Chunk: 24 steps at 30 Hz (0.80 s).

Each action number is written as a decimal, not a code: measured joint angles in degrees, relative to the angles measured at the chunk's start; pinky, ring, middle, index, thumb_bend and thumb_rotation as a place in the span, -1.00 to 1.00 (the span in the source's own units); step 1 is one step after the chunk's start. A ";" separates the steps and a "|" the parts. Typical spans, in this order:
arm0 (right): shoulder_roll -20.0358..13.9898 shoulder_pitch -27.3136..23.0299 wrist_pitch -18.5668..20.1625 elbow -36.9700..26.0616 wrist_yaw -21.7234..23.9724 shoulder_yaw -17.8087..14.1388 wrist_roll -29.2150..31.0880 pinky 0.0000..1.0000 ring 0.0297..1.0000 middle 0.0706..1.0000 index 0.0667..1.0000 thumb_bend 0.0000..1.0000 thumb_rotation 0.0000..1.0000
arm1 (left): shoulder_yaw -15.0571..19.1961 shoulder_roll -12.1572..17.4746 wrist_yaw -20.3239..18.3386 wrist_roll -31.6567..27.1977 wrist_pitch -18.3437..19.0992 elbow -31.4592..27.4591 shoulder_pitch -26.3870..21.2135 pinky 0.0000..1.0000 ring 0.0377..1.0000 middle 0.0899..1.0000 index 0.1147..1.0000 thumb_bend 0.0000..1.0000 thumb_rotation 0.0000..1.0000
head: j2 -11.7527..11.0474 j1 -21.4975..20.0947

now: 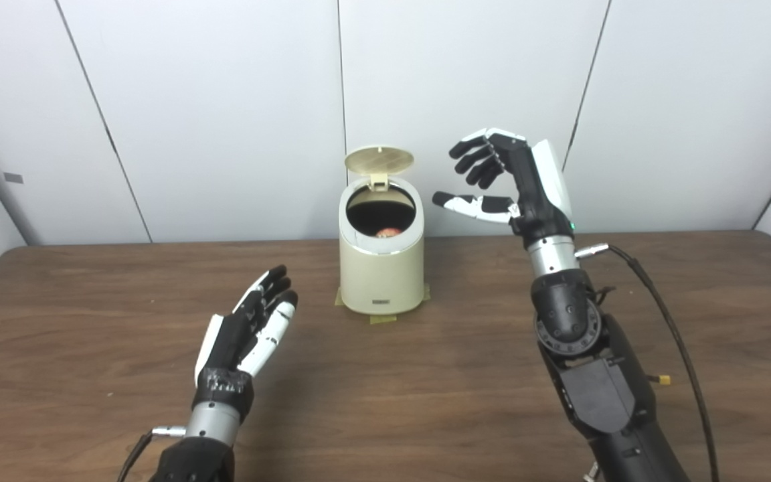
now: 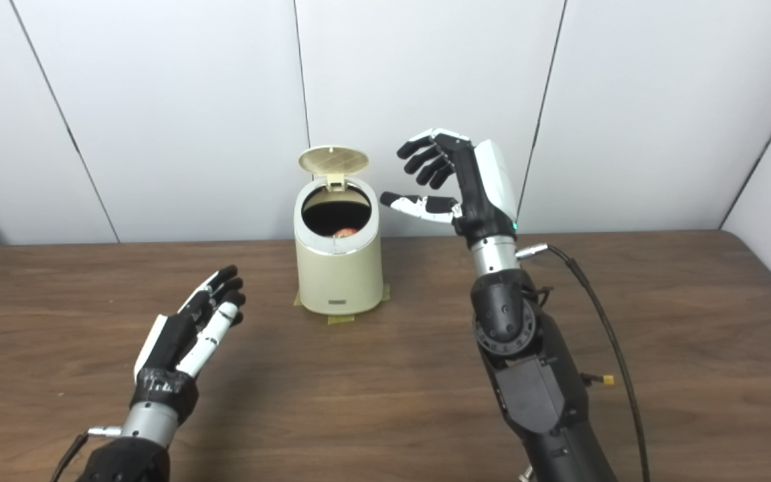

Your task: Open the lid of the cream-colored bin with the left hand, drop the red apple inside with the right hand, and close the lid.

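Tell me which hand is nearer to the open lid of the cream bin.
Right. The right hand is raised just beside the lid, open, at about its height. The left hand is lower, over the table in front-left of the cream bin.

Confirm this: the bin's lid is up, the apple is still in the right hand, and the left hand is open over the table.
Not quite. The right hand is empty; the left eye view shows the apple inside the bin. The lid is up, and the left hand is open.
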 measured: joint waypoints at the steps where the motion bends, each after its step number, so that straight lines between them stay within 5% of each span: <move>1: 0.19 0.92 2.46 -1.64 0.84 -0.83 1.36 -0.17 -0.15 -0.09 -0.06 0.04 -1.00 | 0.48 0.29 0.00 -0.07 0.10 0.19 -0.58 0.74 0.81 0.84 0.83 -0.11 0.17 | 0.00 -0.09; 4: 1.08 4.08 9.79 -6.43 4.03 -3.71 5.67 -0.14 -0.04 -0.09 -0.08 0.04 -0.99 | 1.66 1.17 -0.04 -0.71 1.01 0.73 -1.94 0.72 0.81 0.84 0.83 -0.08 0.18 | -0.09 0.00; 6: 1.18 6.04 12.70 -8.96 5.86 -4.69 8.55 -0.05 0.08 0.12 -0.08 0.02 -0.76 | 2.29 1.59 -0.01 -0.84 1.62 0.92 -2.78 0.68 0.79 0.82 0.81 -0.05 0.20 | -0.09 0.00; 9: 1.96 9.19 16.31 -13.07 9.12 -6.72 15.36 0.13 0.27 0.32 -0.08 0.00 -0.68 | 3.20 1.84 0.03 -1.05 1.69 1.61 -4.29 0.64 0.79 0.82 0.79 -0.04 0.22 | -0.17 0.26; 12: 3.02 12.36 19.24 -16.20 11.30 -7.00 20.07 0.35 0.49 0.53 0.46 -0.02 0.03 | 3.94 1.93 0.02 -1.56 1.69 3.37 -6.39 0.68 0.82 0.84 0.81 -0.08 0.28 | -0.26 0.44; 20: 2.40 19.78 19.13 -17.66 13.59 -6.53 23.48 0.61 0.67 0.67 0.61 0.19 0.73 | 3.37 3.76 -0.83 -2.38 1.65 7.08 -10.17 0.76 0.85 0.87 0.84 -0.05 0.46 | -0.26 0.44; 24: 1.71 21.05 16.64 -17.26 13.51 -6.69 23.52 0.70 0.76 0.73 0.66 0.21 0.92 | 2.49 5.10 -1.07 -2.36 1.60 9.34 -11.96 0.74 0.83 0.84 0.81 0.02 0.49 | -0.35 0.44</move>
